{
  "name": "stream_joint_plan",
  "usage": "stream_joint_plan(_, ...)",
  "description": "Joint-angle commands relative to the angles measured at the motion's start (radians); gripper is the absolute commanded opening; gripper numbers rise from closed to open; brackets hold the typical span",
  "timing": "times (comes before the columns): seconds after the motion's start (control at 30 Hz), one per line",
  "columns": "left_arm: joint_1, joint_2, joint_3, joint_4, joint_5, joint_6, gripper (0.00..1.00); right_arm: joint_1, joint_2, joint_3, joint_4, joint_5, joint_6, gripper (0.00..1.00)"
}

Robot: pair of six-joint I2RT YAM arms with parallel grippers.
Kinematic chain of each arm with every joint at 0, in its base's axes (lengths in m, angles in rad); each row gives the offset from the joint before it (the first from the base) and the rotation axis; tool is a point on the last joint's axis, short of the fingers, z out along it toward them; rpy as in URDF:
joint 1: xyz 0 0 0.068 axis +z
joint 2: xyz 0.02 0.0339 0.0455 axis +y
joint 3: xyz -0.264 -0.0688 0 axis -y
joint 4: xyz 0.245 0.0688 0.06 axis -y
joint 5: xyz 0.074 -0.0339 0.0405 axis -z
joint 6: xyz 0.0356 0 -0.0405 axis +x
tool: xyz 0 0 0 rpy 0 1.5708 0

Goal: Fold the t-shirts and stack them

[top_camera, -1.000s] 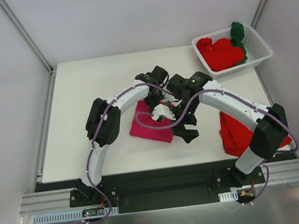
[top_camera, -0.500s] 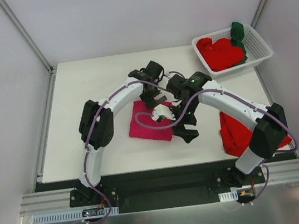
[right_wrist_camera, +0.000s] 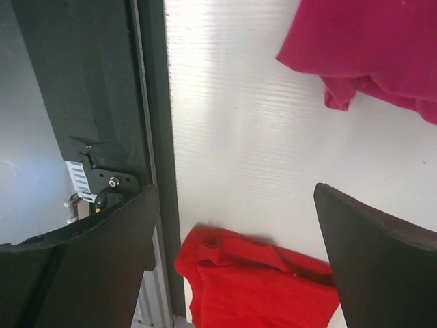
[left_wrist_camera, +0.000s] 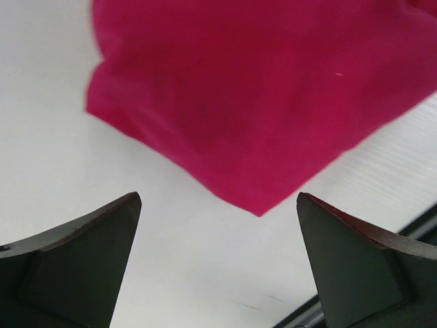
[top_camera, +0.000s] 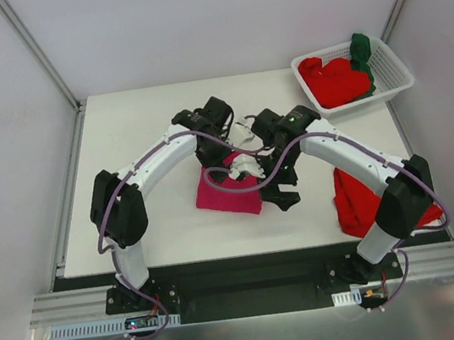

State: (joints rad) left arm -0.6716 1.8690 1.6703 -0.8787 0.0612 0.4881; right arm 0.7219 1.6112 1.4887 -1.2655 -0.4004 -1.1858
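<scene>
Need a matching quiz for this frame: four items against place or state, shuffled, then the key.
1 pink shirt
2 loose red shirt
3 green shirt
4 left gripper

A in the basket, far side
B middle of the table, below both grippers
C table's near right edge
D open, empty

Pairs: 1-B, 2-C, 3-A, 4-D

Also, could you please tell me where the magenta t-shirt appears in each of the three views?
Top external: the magenta t-shirt lies near the middle of the picture.
Left wrist: it fills the upper part.
Right wrist: only its edge shows, in the top right corner.
Shared landmark: the white table beneath it in all three.
</scene>
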Motion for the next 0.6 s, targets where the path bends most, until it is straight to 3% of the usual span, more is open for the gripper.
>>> stream_joint_plan(0.0,-0.028,0.03,0.002,-0.069,0.184,-0.039,1.0,-0.064,-0.065,-0.004,0.023,0.098,0.026,1.0)
stream_joint_plan(0.27,-0.063,0.194,0.176,-0.071,0.158,-0.031,0.99,-0.228,-0.088,0.071,-0.083,0.147,-0.005,1.0)
stream_joint_plan(0.57,-0.082,0.349,0.203,-0.043,0.014,-0.063,0.99,-0.279,-0.166,0.065,-0.235,0.124,-0.034,1.0)
